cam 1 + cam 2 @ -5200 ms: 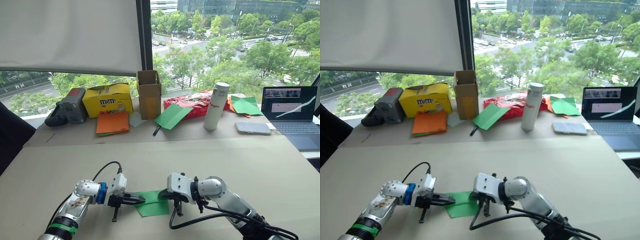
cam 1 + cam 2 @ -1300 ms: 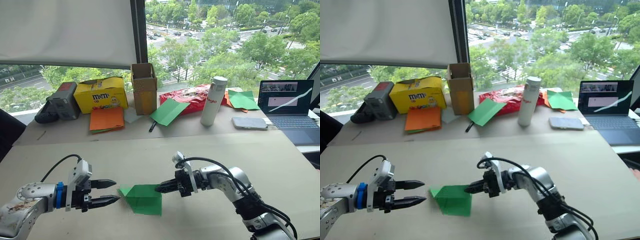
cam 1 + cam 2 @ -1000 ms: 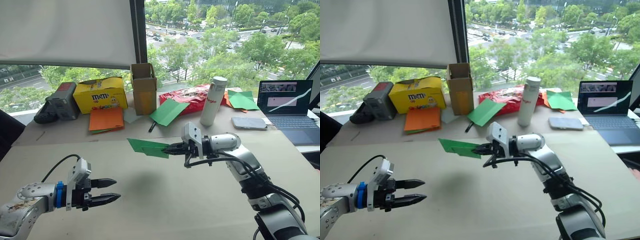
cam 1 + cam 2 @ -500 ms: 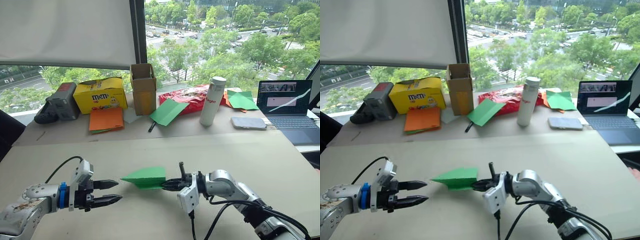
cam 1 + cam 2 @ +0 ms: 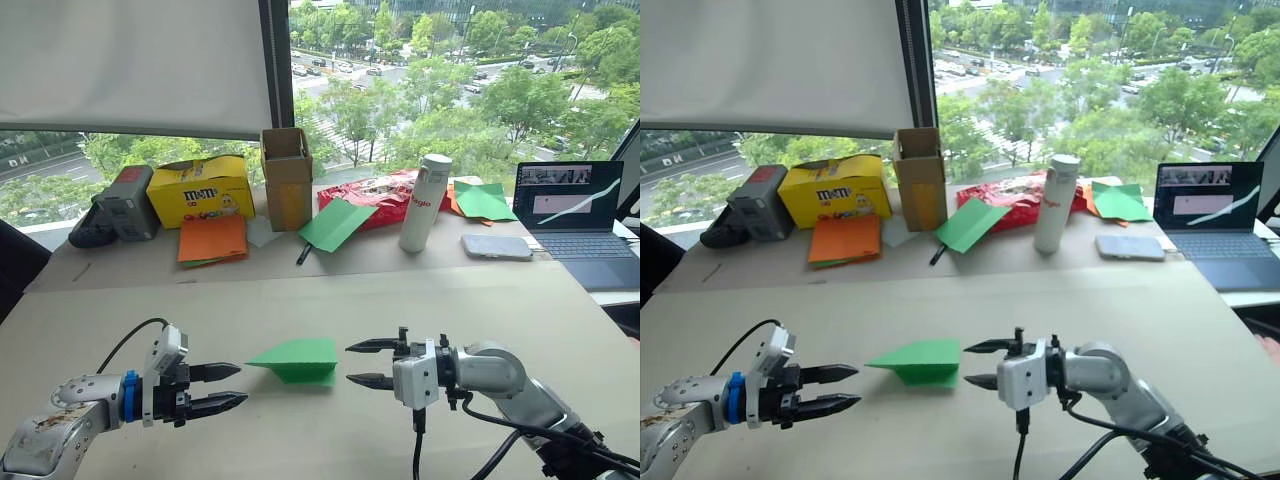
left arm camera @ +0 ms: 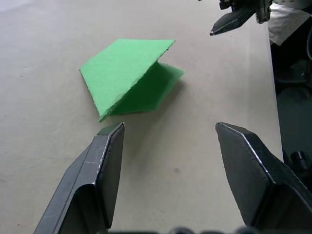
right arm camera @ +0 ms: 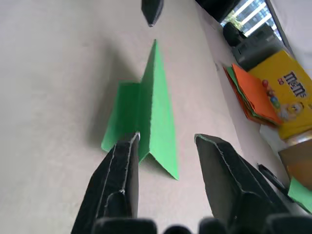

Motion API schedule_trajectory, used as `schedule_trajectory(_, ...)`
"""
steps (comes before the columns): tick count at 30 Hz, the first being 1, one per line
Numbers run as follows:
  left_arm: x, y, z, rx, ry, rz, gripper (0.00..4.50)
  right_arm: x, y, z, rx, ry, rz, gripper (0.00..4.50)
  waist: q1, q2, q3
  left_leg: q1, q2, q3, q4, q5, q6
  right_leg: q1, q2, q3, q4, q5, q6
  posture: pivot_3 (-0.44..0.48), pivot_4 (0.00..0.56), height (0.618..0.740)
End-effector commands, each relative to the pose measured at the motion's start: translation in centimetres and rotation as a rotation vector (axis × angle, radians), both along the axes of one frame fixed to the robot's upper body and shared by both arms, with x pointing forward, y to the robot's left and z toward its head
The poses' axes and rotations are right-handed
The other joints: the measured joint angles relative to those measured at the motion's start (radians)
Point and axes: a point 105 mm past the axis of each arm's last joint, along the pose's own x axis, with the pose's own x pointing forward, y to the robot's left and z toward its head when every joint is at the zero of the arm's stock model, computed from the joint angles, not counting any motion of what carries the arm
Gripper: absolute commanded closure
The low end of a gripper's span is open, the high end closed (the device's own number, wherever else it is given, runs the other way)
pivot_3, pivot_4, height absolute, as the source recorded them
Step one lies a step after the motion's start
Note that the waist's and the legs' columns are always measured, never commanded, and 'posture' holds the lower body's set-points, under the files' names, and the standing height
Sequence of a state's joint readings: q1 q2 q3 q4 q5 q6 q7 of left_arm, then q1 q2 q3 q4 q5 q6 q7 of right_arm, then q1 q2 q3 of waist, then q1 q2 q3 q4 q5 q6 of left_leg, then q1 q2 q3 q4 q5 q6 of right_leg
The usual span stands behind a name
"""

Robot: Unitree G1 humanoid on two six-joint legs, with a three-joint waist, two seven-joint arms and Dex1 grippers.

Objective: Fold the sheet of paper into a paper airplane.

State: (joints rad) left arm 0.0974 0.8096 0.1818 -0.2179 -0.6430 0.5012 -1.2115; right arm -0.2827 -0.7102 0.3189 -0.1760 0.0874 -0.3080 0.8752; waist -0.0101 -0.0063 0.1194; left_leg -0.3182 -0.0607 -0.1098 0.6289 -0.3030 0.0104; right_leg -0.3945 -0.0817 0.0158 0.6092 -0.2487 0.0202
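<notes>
Released half a second ago, the plane (image 5: 293, 358) now lies alone on the surface (image 5: 520, 310), where before the right gripper (image 5: 362, 363) pinched its tail end. That gripper has drawn back a little and spread its fingers, empty, just beside the wide end of the paper. Across from it the left gripper (image 5: 228, 386) is where it was, fingers apart and empty, pointing at the nose from just beside it.

Between the two, the green paper sits as a pointed wedge, one flap raised off the lower layers so it gapes along one side, its nose toward the left gripper.

Folding looks done or nearly so; this reads as the set-down after the last crease. If more is wanted, the next move calls for pressing the raised flap flat or pinching the keel again: a light, centred grip on the thick folded edge, since thin paper will skid on the smooth surface if pushed from one side.
</notes>
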Motion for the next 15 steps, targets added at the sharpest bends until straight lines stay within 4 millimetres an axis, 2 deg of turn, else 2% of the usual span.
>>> schedule_trajectory(1,0.4,-0.2,1.2,-0.043,-0.048,0.005,1.35,2.0,0.6,2.1,0.147,0.126,-0.103,3.9,-0.001,0.0,0.0,0.0,0.0,0.0,0.0,0.0,0.0,0.0,0.0,0.0,0.0,0.0,0.0,0.0,0.15,0.74)
schedule_trajectory(3,0.7,-0.4,1.3,-0.05,-0.065,0.007,1.35,3.5,1.3,1.9,0.219,0.206,-0.17,4.47,-0.002,0.0,0.0,0.0,0.001,0.0,0.0,0.0,0.0,0.0,0.001,0.0,0.0,0.001,-0.001,0.0,0.15,0.74)
schedule_trajectory(7,1.4,-0.9,1.7,-0.064,-0.098,0.018,1.35,4.3,3.1,-0.8,0.193,0.33,-0.208,4.47,0.006,0.001,0.0,-0.001,0.001,0.0,0.0,0.0,-0.001,-0.003,0.004,0.0,0.001,0.001,-0.003,0.0,0.15,0.74)
schedule_trajectory(9,1.8,-1.0,1.8,-0.065,-0.114,0.027,1.35,3.9,3.8,-2.5,0.139,0.384,-0.195,4.47,0.008,0.001,0.0,-0.002,0.0,0.0,0.0,0.001,-0.001,-0.005,0.004,0.0,0.002,0.002,-0.002,0.0,0.15,0.74)
schedule_trajectory(11,1.9,-1.2,1.7,-0.061,-0.117,0.028,1.35,3.4,4.2,-3.4,0.117,0.422,-0.183,4.47,0.009,0.001,-0.001,-0.003,-0.001,0.0,0.001,0.001,-0.001,-0.006,0.003,0.0,0.002,0.002,-0.002,0.0,0.15,0.74)
schedule_trajectory(15,2.0,-1.8,0.9,-0.03,-0.109,-0.002,1.35,1.0,5.2,-5.0,0.063,0.487,-0.107,4.47,0.008,0.001,-0.001,-0.003,0.0,0.001,0.001,0.001,-0.002,-0.007,0.004,0.0,0.002,0.002,-0.002,0.0,0.15,0.74)
